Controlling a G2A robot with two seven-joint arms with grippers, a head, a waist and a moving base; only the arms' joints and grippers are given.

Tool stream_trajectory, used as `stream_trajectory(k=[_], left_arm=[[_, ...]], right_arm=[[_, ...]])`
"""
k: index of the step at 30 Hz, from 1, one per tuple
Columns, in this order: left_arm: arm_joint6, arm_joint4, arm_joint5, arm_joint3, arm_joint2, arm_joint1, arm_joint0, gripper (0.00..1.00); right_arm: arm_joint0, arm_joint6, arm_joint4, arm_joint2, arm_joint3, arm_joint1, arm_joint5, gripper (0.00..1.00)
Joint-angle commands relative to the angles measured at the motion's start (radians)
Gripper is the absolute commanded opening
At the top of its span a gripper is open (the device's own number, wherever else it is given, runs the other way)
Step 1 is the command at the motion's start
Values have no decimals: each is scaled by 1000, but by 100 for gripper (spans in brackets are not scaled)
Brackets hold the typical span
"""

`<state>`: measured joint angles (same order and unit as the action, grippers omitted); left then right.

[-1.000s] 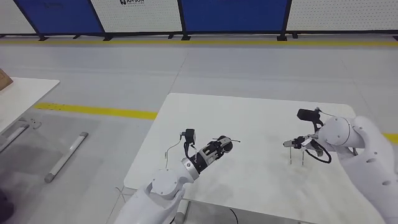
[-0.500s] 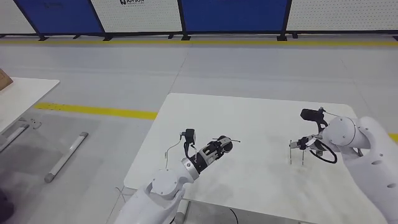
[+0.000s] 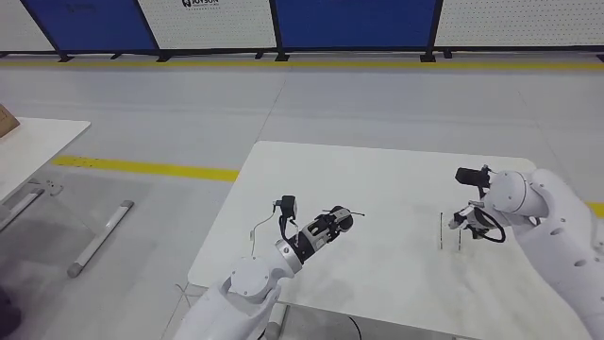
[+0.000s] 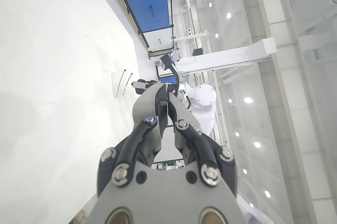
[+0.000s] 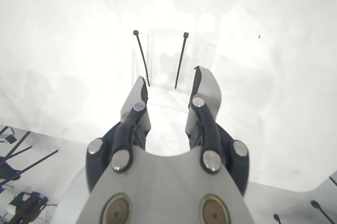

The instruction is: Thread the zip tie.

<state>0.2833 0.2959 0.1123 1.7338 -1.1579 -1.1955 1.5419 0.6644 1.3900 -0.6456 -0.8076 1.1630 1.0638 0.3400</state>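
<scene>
**Right gripper open beside two zip ties, left gripper shut on another**

Two black zip ties lie flat on the right part of the white table point(image 3: 377, 175), running near to far. They are side by side and apart from each other: the left zip tie point(image 3: 441, 229) and the right zip tie point(image 3: 460, 239). In the right wrist view their square heads are at the ends away from the gripper, and the straps draw closer together toward the tails. A faint see-through rectangular piece point(image 5: 206, 51) sits at the same spot. Whether it lies under the ties or stands around them cannot be told.

The right gripper point(image 3: 464, 218) is just beside the right zip tie, at the table's right side. Its jaws are spread wide with nothing between them point(image 5: 169, 76), and the tail ends of both ties sit just ahead of its ribbed fingertips point(image 5: 196, 77). Whether a fingertip touches a tail cannot be told.

The left gripper point(image 3: 342, 215) is over the near left part of the table, well apart from the two ties on the table, and points toward the right. Its jaws are pressed together at the tips point(image 4: 167, 91) and hold another black zip tie. In its wrist view the ties and the right gripper point(image 4: 139, 84) show farther off across the bare white surface
</scene>
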Motion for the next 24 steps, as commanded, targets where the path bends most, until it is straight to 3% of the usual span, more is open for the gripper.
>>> stream_trajectory(k=[1,14,24], left_arm=[[0,0,0,0,0,0,0,0],[0,0,0,0,0,0,0,0],[0,0,0,0,0,0,0,0]], right_arm=[[-10,0,4,12,-17,4,0,33],[-72,0,47,93,-135,44,0,30],[-111,0,63,132,-223,79,0,22]])
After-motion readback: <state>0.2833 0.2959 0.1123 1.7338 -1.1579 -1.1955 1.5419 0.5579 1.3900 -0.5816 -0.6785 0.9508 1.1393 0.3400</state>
